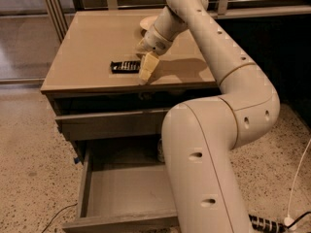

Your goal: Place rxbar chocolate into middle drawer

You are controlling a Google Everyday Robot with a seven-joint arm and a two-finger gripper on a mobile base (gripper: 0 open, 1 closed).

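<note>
The wide grey wooden middle drawer (126, 191) stands pulled out, below and nearer than the gripper, its flat floor exposed. The cream robot arm (209, 178) covers the drawer's right side. Above it sits a closed grey drawer front (107, 125). On the tan counter (82, 57), the black-wrapped rxbar chocolate (124, 66) lies flat. The cream gripper (145, 77) points down just beside the bar's right end, tip at the counter surface; it is open. A round cream bowl (147, 22) lies beyond the gripper.
</note>
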